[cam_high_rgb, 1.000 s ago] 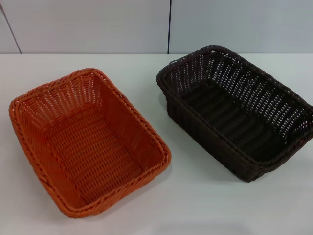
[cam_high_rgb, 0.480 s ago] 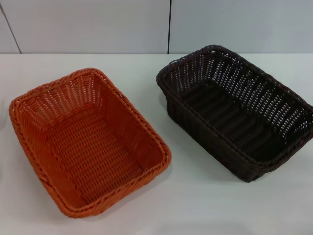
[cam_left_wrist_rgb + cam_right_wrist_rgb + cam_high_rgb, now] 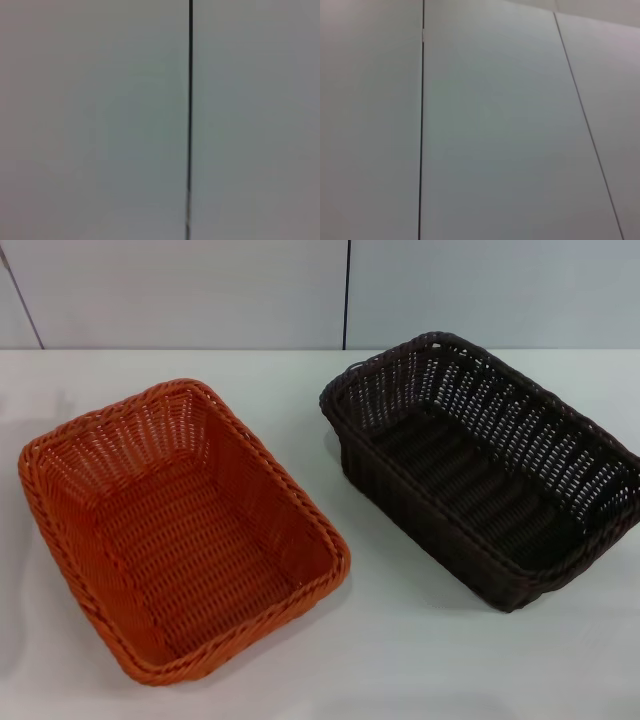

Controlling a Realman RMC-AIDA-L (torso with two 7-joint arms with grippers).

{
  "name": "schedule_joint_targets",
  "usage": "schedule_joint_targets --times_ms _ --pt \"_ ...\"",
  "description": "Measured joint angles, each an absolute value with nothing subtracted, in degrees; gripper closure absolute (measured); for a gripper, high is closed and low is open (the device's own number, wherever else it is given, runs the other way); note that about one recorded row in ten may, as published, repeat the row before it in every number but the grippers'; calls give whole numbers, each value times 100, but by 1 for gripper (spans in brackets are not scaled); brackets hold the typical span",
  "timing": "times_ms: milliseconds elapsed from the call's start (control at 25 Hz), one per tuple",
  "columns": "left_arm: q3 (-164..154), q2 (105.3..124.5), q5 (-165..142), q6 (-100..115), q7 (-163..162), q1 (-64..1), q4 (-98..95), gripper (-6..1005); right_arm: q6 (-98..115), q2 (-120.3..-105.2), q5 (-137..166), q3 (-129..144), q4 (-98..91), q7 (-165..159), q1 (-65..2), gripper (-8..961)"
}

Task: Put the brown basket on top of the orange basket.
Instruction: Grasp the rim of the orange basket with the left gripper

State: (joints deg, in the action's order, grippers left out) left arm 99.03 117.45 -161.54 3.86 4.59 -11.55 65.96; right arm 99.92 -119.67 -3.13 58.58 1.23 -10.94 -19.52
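White tabletop (image 3: 300, 380) backed by a pale panelled wall (image 3: 180, 290) is what you have in front of you, and both baskets sit on it, apart from each other with a strip of bare surface between. You see the brown basket (image 3: 490, 465) on the robot's right side, its long axis running diagonally from the near right edge back toward the centre of the table. You find the orange basket (image 3: 185, 530) on the left, slightly nearer, open side up and empty. Neither gripper shows in any view; both wrist cameras look only at wall panels and their seams, so you cannot tell whether either is released or clenched, or exactly how far each is from the baskets. Judging by sides alone, your right arm is probably the closer one to the brown basket, and the carry would then go leftward across the gap to the orange one.
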Motion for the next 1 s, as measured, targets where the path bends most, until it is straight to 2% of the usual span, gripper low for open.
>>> schedule_joint_targets --times_ms 480,1000 --pt "10968 11768 -16103 -4742 633 -1710 8948 177 9960 -11940 -307 5870 117 -1164 -2038 243" --pt "10967 11808 -16079 -6934 723 -1764 10274 167 9872 -11909 -358 5482 -75 -1171 -1797 242"
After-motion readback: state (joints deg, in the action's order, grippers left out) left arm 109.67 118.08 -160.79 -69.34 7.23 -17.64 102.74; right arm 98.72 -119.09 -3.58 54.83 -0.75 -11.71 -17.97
